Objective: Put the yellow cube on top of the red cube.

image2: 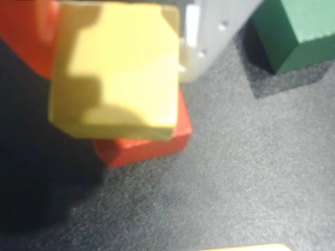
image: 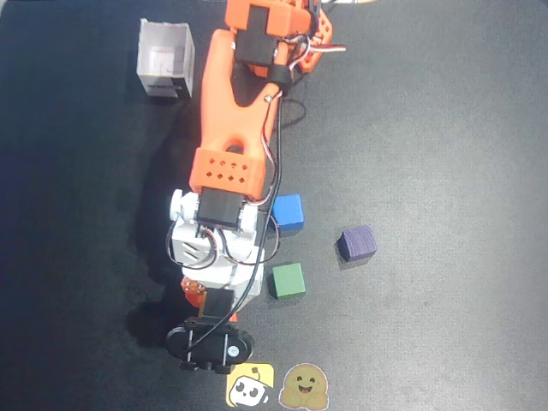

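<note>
In the wrist view the pale yellow cube (image2: 120,73) fills the upper left, held between my orange finger (image2: 29,42) on the left and my white finger (image2: 201,47) on the right. My gripper (image2: 115,52) is shut on it. The red cube (image2: 141,146) lies directly beneath. Only its front face and right edge show past the yellow cube, which sits slightly left of it. I cannot tell whether the two touch. In the overhead view the wrist hides both cubes, and only a bit of the orange finger (image: 193,291) shows.
A green cube (image: 288,280) (image2: 303,31) stands close to the right of the gripper. A blue cube (image: 288,211) and a purple cube (image: 357,244) lie further off. A white open box (image: 165,58) sits at the back left. Two flat stickers (image: 250,385) (image: 302,387) lie at the front edge.
</note>
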You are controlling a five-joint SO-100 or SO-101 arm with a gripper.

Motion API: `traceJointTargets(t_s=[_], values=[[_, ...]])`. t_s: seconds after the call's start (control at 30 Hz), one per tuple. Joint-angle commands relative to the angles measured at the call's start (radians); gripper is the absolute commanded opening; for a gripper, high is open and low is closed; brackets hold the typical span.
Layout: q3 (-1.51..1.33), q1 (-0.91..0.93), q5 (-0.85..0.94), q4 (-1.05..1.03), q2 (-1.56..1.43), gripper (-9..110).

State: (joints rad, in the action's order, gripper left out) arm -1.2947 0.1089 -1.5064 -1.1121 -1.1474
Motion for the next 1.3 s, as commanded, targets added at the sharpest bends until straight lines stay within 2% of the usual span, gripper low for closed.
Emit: traceJointTargets(t_s=[0.0,0.63,1.27], values=[[0.032,-0.012,-0.011,0.008,-0.011,12],[0.018,-0.021,-0.023,0.011,-0.012,18],[-0.017,-0.025,-0.041,0.023,-0.081,19]])
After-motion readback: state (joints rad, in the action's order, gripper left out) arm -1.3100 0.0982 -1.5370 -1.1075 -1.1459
